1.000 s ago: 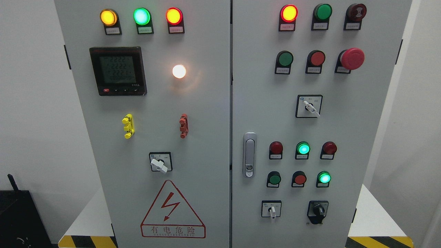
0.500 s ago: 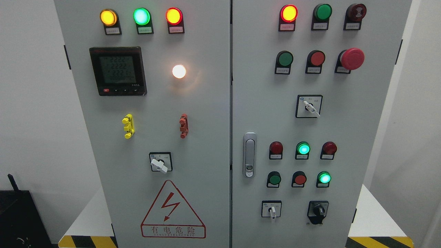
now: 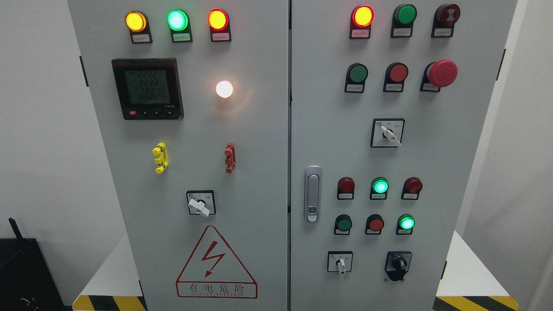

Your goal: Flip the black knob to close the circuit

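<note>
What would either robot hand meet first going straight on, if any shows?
Neither robot hand shows, so no heading can be read. The black knob sits uncovered low on the right door.

Plain white painted walls [image 3: 39, 142] sat on both sides, flat and evenly lit with no hard shadows. Down in the bottom left corner there was a black boxy case [image 3: 26, 276] with a thin black antenna-like stick [image 3: 16, 228] poking up from it (couldn't tell what it actually was). A white flat platform [image 3: 468, 272] ran along the base on both sides, edged in front with yellow-and-black diagonal hazard striping [image 3: 475, 303].
</note>
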